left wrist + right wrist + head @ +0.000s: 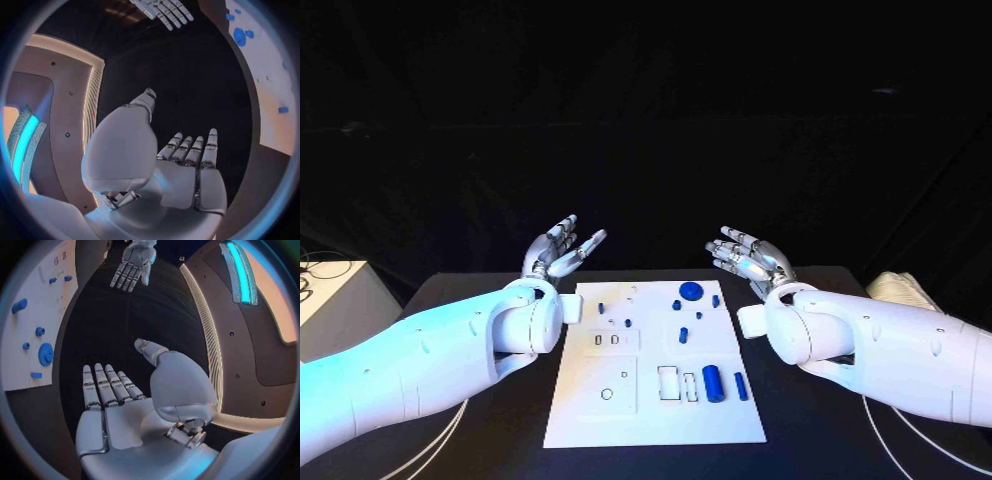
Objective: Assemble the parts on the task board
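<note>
The white task board (581, 415) lies flat in the middle of the black table. Several small blue parts lie on it: a round disc (691, 291) near its far edge, a thick cylinder (713, 383) and a thin bar (740, 386) near its right side, and small pegs (684, 335) in between. My left hand (560, 249) is raised beyond the board's far left corner, fingers spread, holding nothing. My right hand (749, 257) is raised beyond the far right corner, also spread and empty. The board edge (275, 80) and the disc (45, 354) appear in the wrist views.
A white box (332, 297) stands at the table's left edge. A pale crumpled object (901, 290) lies at the right edge. Black table surface (812, 440) runs along both sides of the board.
</note>
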